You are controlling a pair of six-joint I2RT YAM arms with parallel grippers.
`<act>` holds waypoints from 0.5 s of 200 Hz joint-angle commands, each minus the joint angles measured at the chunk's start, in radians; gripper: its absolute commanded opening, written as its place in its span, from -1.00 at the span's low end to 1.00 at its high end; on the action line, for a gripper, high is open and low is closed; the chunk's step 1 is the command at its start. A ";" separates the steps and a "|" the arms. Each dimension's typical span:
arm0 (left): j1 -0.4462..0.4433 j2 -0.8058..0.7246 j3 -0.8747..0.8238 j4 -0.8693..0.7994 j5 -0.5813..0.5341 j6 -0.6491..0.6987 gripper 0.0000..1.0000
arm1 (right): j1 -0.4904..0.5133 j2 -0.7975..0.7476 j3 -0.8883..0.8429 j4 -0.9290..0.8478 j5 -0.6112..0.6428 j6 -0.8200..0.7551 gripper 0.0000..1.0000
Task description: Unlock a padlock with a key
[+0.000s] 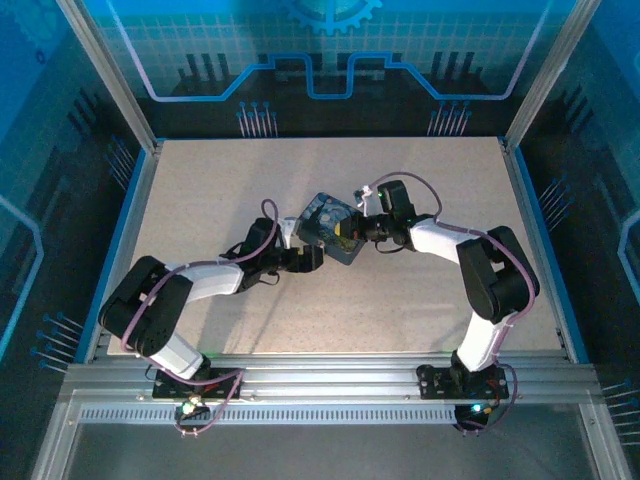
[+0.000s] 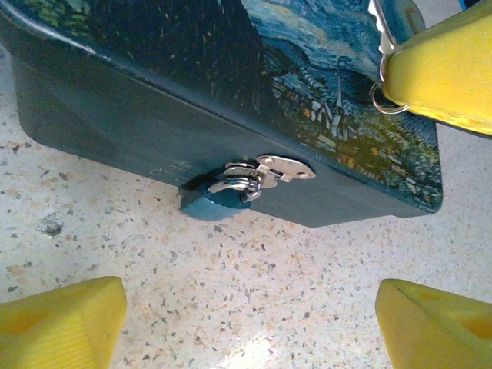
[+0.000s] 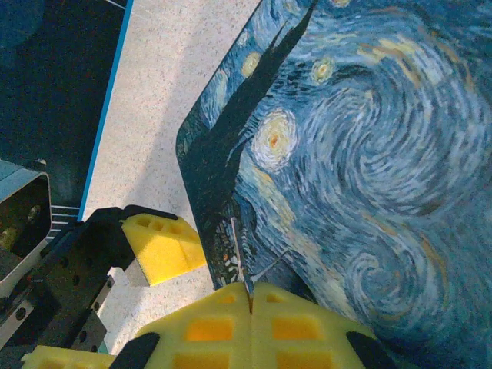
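Note:
The small blue padlock [image 2: 218, 201] hangs by its silvery shackle from the hasp [image 2: 283, 167] on the front wall of the swirl-painted tin [image 2: 154, 92]. My left gripper [image 2: 250, 298] is open, low over the table just in front of the padlock, with a yellow pad [image 2: 65, 323] to each side. My right gripper [image 3: 250, 296] is shut on the key [image 3: 240, 257], a thin blade seen edge-on over the tin's lid [image 3: 369, 154]. In the left wrist view the key [image 2: 381, 34] and its ring poke out of the right gripper's yellow finger [image 2: 450, 69] above the tin's right corner.
The tin [image 1: 328, 220] lies mid-table between both grippers, left gripper [image 1: 305, 258] at its near side, right gripper [image 1: 362, 230] at its right. Speckled tabletop [image 1: 330, 310] spreads around it. Blue side rails and metal posts border the table.

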 commanded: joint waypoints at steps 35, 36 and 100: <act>0.007 0.057 0.031 0.081 0.020 0.091 0.70 | -0.006 0.024 -0.002 -0.042 -0.009 -0.036 -0.94; 0.007 0.058 0.031 0.082 0.021 0.091 0.70 | -0.005 0.024 -0.003 -0.042 -0.009 -0.037 -0.94; 0.007 0.111 0.040 0.132 0.042 0.121 0.69 | -0.008 0.035 -0.006 -0.050 -0.009 -0.046 -0.94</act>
